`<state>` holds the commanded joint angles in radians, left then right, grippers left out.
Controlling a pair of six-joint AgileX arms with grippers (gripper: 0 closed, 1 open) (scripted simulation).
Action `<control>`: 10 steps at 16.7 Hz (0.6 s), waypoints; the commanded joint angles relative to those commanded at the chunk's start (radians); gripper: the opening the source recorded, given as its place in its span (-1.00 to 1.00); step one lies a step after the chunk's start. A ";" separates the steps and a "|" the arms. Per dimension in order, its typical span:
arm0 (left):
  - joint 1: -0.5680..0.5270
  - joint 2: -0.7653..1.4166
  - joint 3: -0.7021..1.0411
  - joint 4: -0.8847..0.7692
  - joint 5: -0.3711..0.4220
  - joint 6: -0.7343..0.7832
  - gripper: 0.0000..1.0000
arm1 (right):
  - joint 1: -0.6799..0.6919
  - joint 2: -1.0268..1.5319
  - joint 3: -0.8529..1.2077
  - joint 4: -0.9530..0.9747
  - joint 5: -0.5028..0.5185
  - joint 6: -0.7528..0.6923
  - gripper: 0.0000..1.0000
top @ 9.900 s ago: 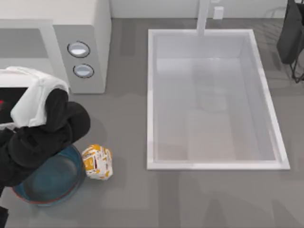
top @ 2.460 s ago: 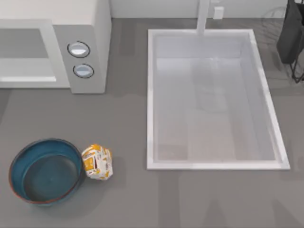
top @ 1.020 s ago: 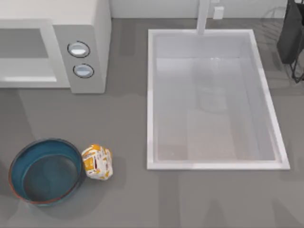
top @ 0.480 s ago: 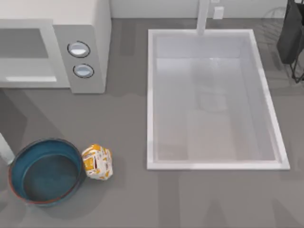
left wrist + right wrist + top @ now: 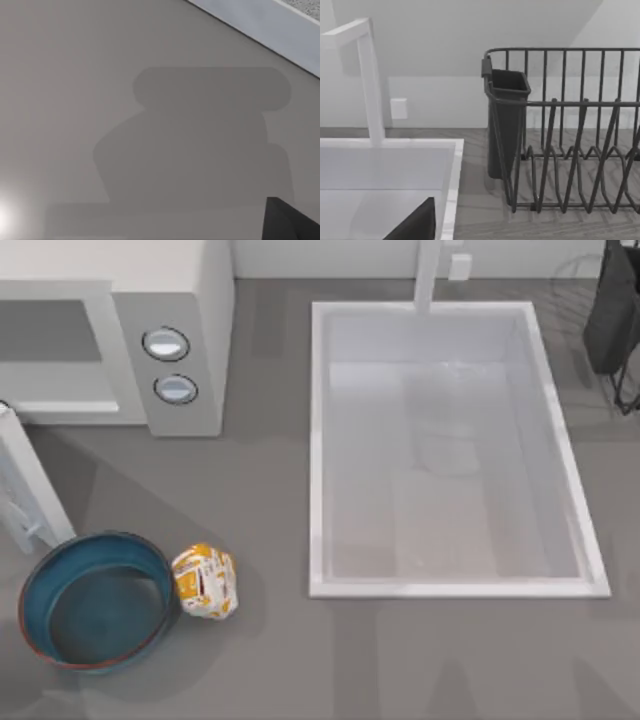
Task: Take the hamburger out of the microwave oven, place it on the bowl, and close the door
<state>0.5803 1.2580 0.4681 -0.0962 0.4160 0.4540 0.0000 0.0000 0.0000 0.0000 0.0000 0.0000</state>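
The hamburger (image 5: 205, 582), a lump in white and orange paper, lies on the table touching the right side of the blue bowl (image 5: 160, 570), outside it. The bowl holds nothing. At the back left stands the white microwave oven (image 5: 190, 300), its cavity showing. Its door (image 5: 30, 480) hangs open at an angle by the table's left edge, handle toward the bowl. A dark corner of my left gripper (image 5: 292, 222) hangs over a flat grey surface with a blocky shadow. A dark piece of my right gripper (image 5: 415, 225) sits near the sink's back corner.
A big white sink (image 5: 318, 440) with a faucet (image 5: 428, 275) takes up the right half of the table. A dark wire dish rack (image 5: 570, 150) with a cutlery cup (image 5: 506, 120) stands at the back right. Bare grey counter lies between microwave, bowl and sink.
The left arm that hung over the bowl has left the top view. The door has swung in from the left edge, from a sliver half a second ago to a long panel now.
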 joint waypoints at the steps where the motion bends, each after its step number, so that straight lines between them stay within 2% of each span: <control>1: 0.000 0.000 0.000 0.000 0.000 0.000 -1.00 | 0.000 0.000 0.000 0.000 0.000 0.000 1.00; 5: -0.034 -0.011 -0.008 -0.001 -0.025 -0.033 -1.00 | 0.000 0.000 0.000 0.000 0.000 0.000 1.00; 10: -0.273 -0.100 -0.064 0.009 -0.178 -0.207 -1.00 | 0.000 0.000 0.000 0.000 0.000 0.000 1.00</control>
<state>0.3070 1.1582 0.4041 -0.0874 0.2379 0.2475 0.0000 0.0000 0.0000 0.0000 0.0000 0.0000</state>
